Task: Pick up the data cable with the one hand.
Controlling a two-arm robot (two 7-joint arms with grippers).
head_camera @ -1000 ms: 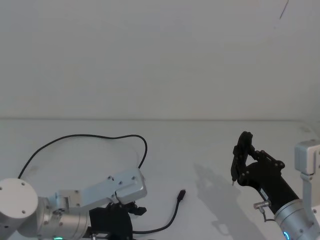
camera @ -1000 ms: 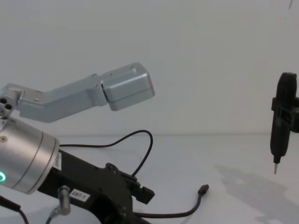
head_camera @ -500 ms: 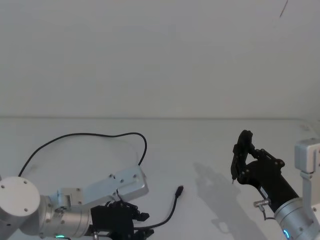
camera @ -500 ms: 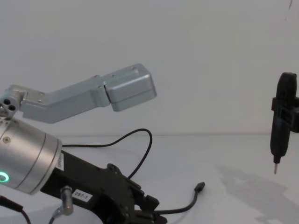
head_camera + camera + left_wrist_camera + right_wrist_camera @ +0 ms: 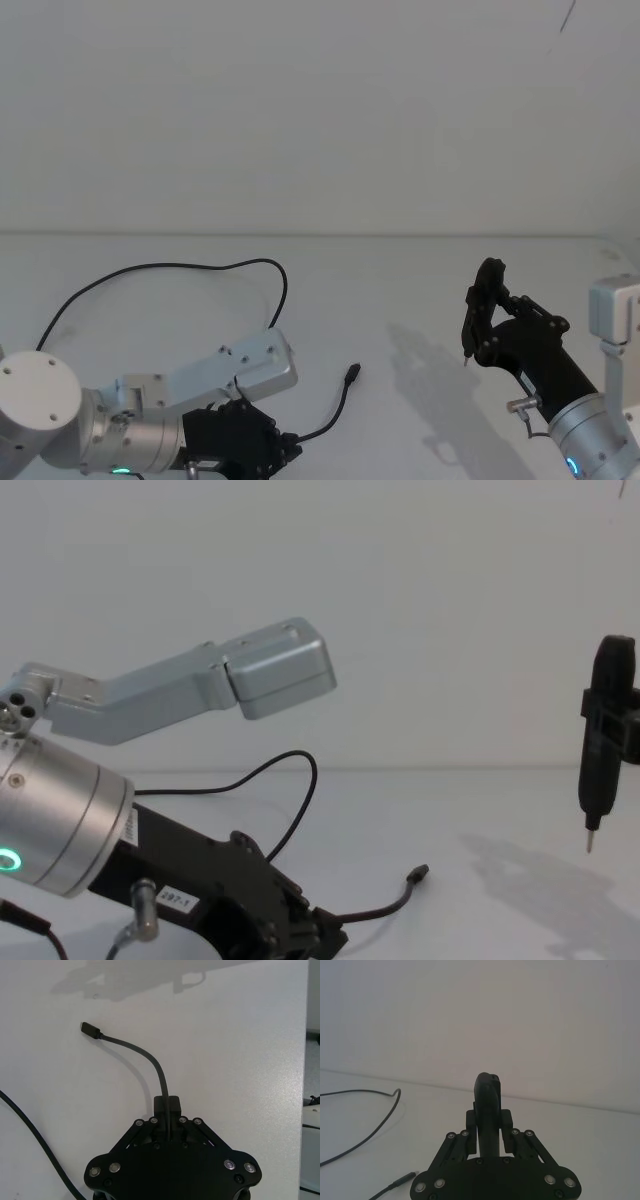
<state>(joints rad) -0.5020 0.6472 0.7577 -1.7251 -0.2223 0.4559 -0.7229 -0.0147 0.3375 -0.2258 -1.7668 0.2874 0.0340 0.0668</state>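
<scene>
Table (image 5: 420, 290): plain white, and it takes up the lower half of the head view.

Left arm: its silver wrist (image 5: 55, 825) sits at the lower left of the chest view. The left gripper (image 5: 167, 1105) is low over the table at the bottom left of the head view.

- A second ago its fingers were apart above the cord.
- They are now clenched on the data cable (image 5: 161, 1072). In the left wrist view the cord runs straight in between the two fingers.

Right gripper (image 5: 588, 842): parked at the right edge of the chest view and raised off the table. Its fingers are closed on a black pen-shaped tool, and it has not moved over the last second.

Data cable: it arcs across the left of the head view, drops into the left gripper, and comes out toward frame centre.

- Over the last second the loop has pulled in slightly.
- The plug tip (image 5: 352, 372) has shifted up and to the left in the frame.

Judgement: the grasp is made and the cord is following the gripper. What remains is the lift. I cannot tell whether the plug end is clear of the table yet.
</scene>
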